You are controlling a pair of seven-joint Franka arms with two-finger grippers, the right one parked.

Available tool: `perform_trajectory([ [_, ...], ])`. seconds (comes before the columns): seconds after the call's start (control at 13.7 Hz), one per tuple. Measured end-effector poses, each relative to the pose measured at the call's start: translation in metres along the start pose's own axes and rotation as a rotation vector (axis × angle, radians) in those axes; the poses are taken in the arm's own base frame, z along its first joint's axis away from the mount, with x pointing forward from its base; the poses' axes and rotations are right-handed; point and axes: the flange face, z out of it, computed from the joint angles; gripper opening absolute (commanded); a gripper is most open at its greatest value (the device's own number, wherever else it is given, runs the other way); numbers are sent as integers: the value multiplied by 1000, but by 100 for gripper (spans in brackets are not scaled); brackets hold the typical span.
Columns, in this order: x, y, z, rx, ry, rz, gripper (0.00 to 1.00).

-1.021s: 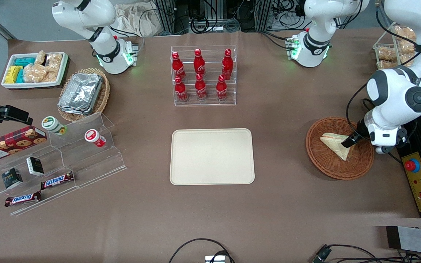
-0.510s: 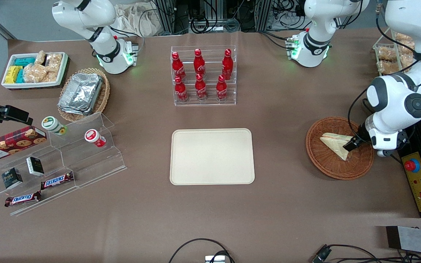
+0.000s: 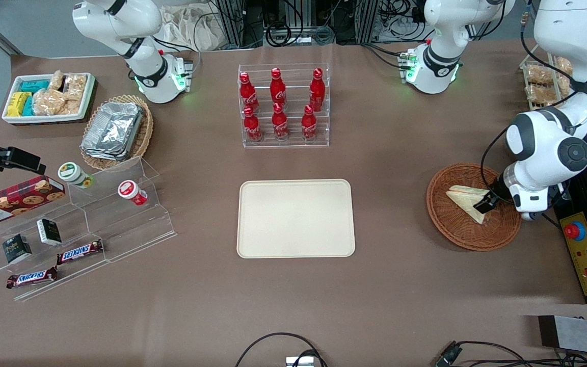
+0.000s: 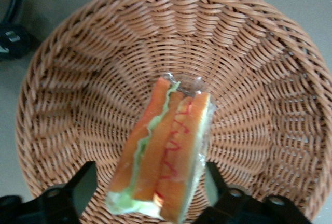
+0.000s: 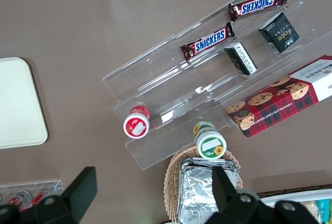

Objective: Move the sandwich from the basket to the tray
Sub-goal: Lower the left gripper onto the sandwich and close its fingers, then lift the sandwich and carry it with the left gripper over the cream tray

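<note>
- Gripper (image 3: 483,204) sits low inside the basket (image 3: 451,229), at the sandwich's end nearest the working arm's side of the table.
- Wrist view: gripper (image 4: 150,195) is spread wide, one finger on each side of the sandwich (image 4: 163,175). A gap shows between each finger and the wrap, so nothing is gripped.
- Fingers (image 4: 78,190) are dark, reaching down toward the basket (image 4: 67,105) weave.
- Sandwich (image 3: 467,200) lies in the basket, roughly central, its wedge point toward the tray. Its filling edge faces the wrist camera: orange, green and red layers under clear wrap.
- Sandwich rests on the wicker; cannot tell whether any corner is raised.
- Tray (image 3: 295,218) lies flat mid-table, well apart from the basket, nothing on it. Two corners of the tray (image 5: 18,105) also show in the right wrist view.
- Rack of red bottles (image 3: 279,104) stands farther from the front camera than the tray.
- Toward the parked arm's end: clear stepped display (image 3: 120,214) with two small pots, two Snickers bars (image 3: 79,251), small dark boxes and a cookie box (image 3: 16,200).
- Same end, farther from the camera: tan basket with foil containers (image 3: 115,130) and white bin of snack packs (image 3: 49,97).
- Control box with red button (image 3: 584,255) sits beside the basket, at the working arm's table edge.
</note>
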Motion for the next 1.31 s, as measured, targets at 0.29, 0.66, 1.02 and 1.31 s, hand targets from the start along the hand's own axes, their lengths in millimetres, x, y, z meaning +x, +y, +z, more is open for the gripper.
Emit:
perform_trajectory([
  [0.29,-2,14,-9,-18,14,2,0],
  [0.66,10,32,-55,22,-33,30,0],
  [1.02,12,70,-184,54,-85,159,0],
  [1.31,-42,127,-255,74,-11,335,0],
])
